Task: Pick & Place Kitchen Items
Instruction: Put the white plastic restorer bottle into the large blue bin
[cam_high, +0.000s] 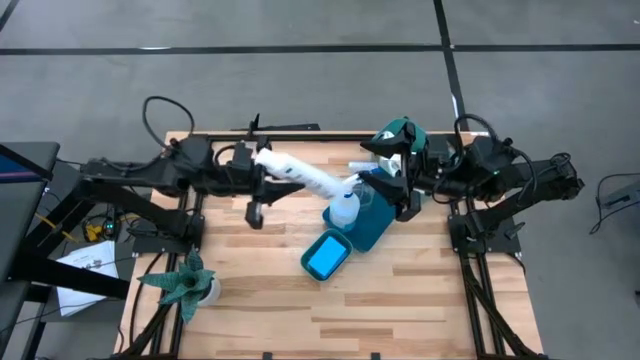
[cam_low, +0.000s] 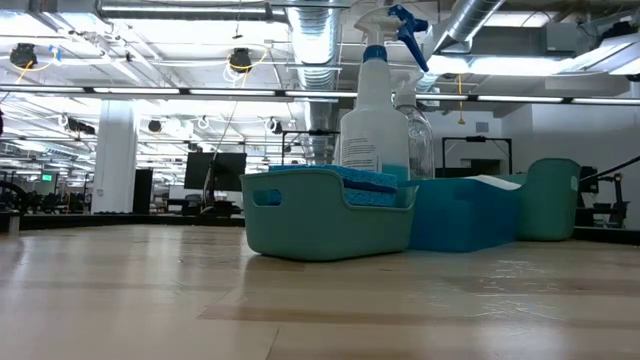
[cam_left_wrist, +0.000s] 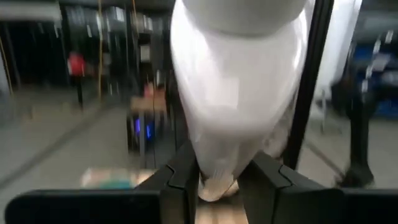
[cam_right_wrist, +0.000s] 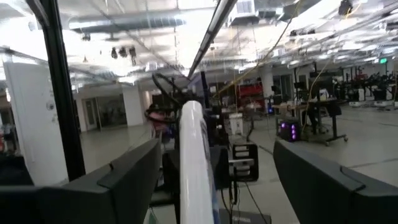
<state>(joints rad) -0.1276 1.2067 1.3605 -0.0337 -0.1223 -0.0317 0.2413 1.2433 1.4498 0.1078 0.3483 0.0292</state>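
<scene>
My left gripper (cam_high: 258, 160) is held up over the table's far middle, shut on a long white bottle (cam_high: 305, 175) that reaches toward the right arm. My right gripper (cam_high: 388, 180) is open, and the bottle's far end (cam_right_wrist: 194, 162) stands between its fingers with a gap on each side. Below them a white spray bottle with a blue trigger (cam_low: 372, 120) and a clear bottle (cam_low: 420, 135) stand in the bins. Blue sponges (cam_low: 365, 180) lie in the teal bin (cam_low: 300, 225). Neither gripper shows in the low view. My left gripper pinches the bottle's narrowed near end (cam_left_wrist: 217, 168) between its two fingers (cam_left_wrist: 180, 177). The fingers point roughly level, toward the table's right side and along the bottle. The bottle widens away from them and is lifted clear of the table.
A darker blue bin (cam_high: 382, 228) sits beside the teal bin (cam_high: 345, 262) at the table's middle right. A teal container (cam_low: 550, 200) stands behind them on the far right. A green spiky plant (cam_high: 185, 285) is at the near left. Bare wood lies along the near edge.
</scene>
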